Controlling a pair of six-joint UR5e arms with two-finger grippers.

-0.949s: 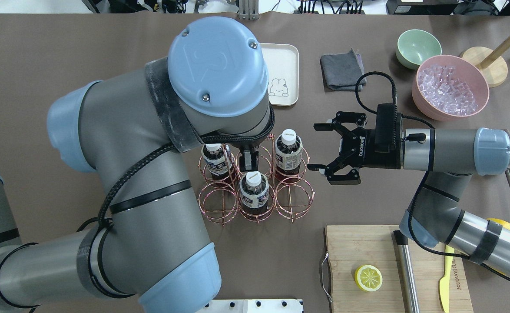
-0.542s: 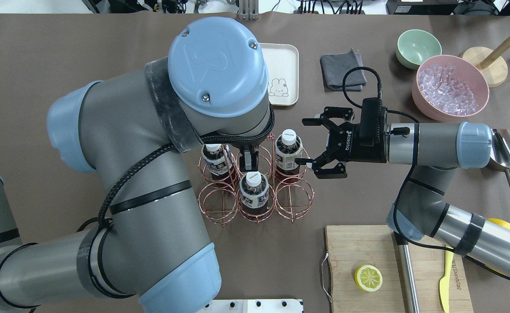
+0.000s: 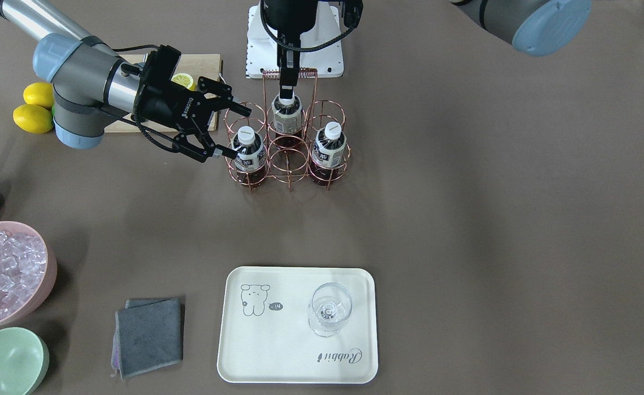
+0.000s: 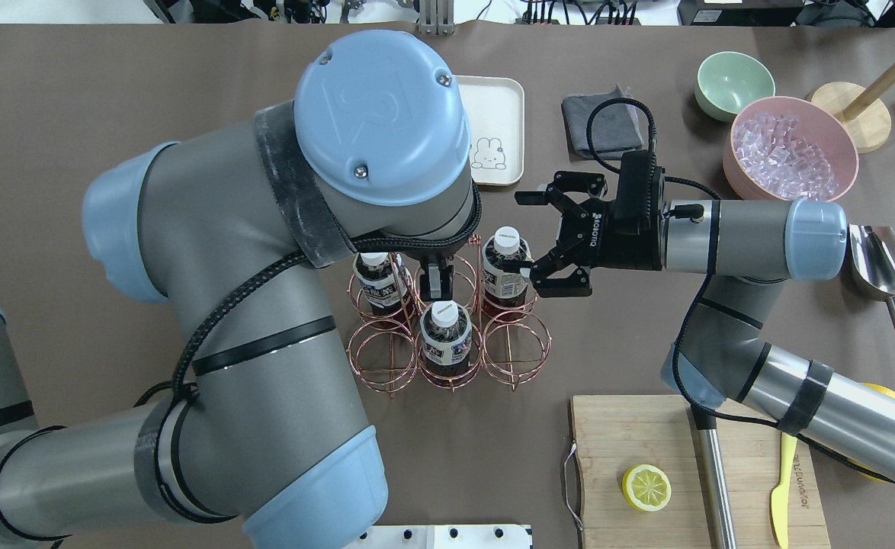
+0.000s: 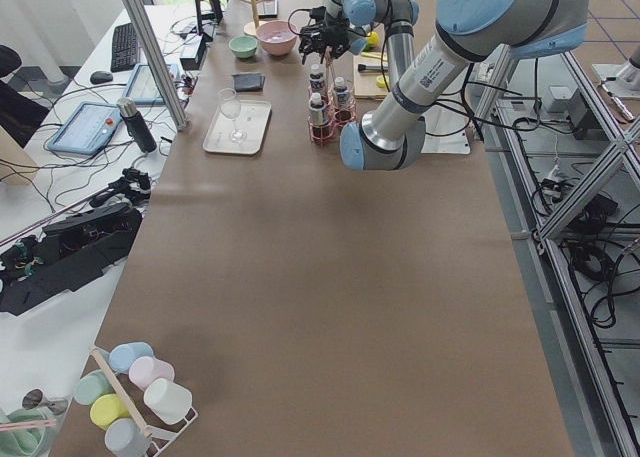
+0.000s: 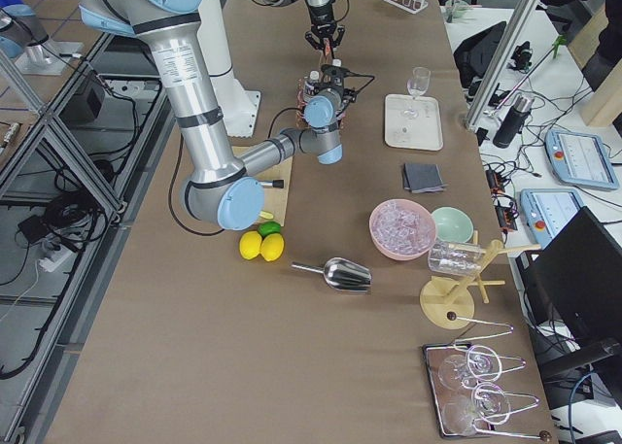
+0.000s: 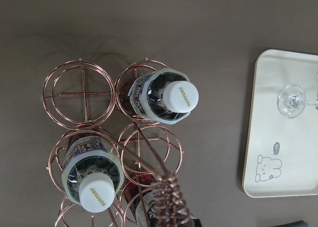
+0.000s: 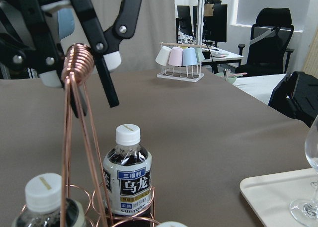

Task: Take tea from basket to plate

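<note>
Three teas stand in the basket (image 3: 289, 71), a rose-gold wire rack. The nearest to my right gripper is the tea (image 4: 505, 263) in the back right ring, which also shows in the front-facing view (image 3: 248, 152). My right gripper (image 4: 527, 233) is open and level at that tea's side. Neither fingertip (image 4: 527, 268) touches it yet. My left gripper (image 4: 432, 280) points down and is shut on the basket's coiled handle (image 8: 79, 58). The plate (image 3: 278, 351) lies beyond the basket and carries a stemmed glass (image 3: 330, 310).
A grey cloth (image 3: 149, 334), a pink bowl of ice (image 3: 4, 271) and a green bowl (image 3: 6, 362) lie on my right, far side. A cutting board (image 4: 630, 435) with a lemon half (image 4: 646, 487) and a metal scoop (image 4: 882, 267) lie near my right arm.
My right gripper has moved left and slightly away from me, still open, towards the back right tea. My left arm and the basket have not moved.
</note>
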